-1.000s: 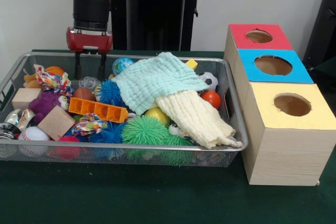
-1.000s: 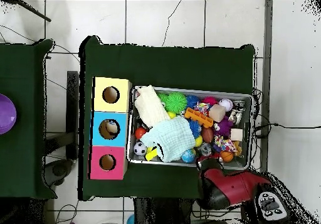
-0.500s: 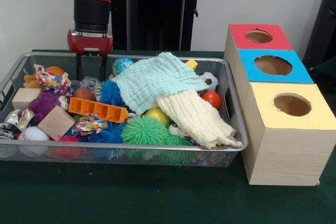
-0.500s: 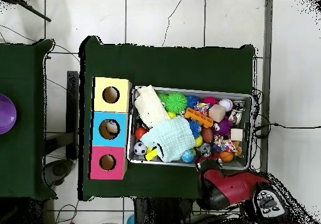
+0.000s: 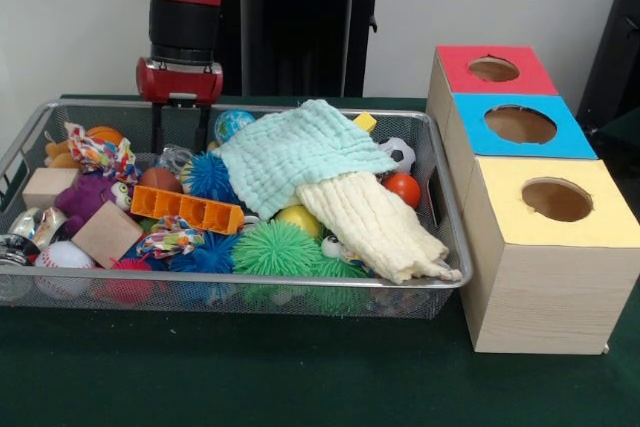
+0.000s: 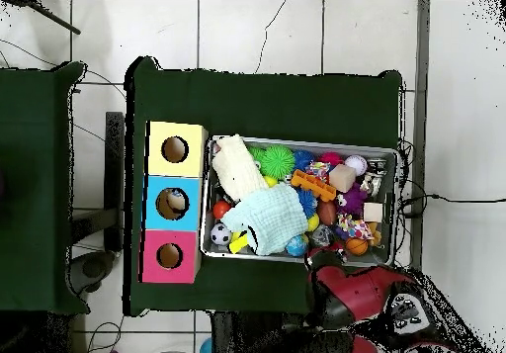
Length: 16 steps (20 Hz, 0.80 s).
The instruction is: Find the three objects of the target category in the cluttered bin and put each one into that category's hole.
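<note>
My hand point(image 5: 181, 133), fingers apart, empty, over silver wire-mesh bin point(image 5: 447, 247)'s far rim; descending could catch rim/mesh.

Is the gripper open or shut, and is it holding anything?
Open and empty: in the front view the gripper shows two dark fingers hanging apart over the far side of the bin, with nothing between them.

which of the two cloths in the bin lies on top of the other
The cream cloth lies on top; its edge overlaps the pale mint green cloth, and it stretches towards the bin's front rim nearest the boxes.
</note>
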{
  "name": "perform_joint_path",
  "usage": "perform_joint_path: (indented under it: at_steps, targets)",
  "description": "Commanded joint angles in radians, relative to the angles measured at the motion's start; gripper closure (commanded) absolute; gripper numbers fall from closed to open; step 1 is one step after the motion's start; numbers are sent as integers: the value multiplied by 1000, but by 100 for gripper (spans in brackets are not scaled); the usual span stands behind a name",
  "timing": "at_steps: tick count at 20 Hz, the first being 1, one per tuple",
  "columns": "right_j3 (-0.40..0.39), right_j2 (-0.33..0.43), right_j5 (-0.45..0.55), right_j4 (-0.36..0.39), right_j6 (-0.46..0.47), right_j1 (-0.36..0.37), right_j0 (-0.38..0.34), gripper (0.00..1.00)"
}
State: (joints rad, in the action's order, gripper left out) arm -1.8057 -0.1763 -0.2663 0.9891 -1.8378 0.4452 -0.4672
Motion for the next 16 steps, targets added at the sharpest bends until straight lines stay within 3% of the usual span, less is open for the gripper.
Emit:
perform_joint_path:
  at_steps: [1,16]
  targets:
    - [117,7,-55,-47,-61,-112,21,0]
    - [138,-8,-80,-43,-61,-137,32,0]
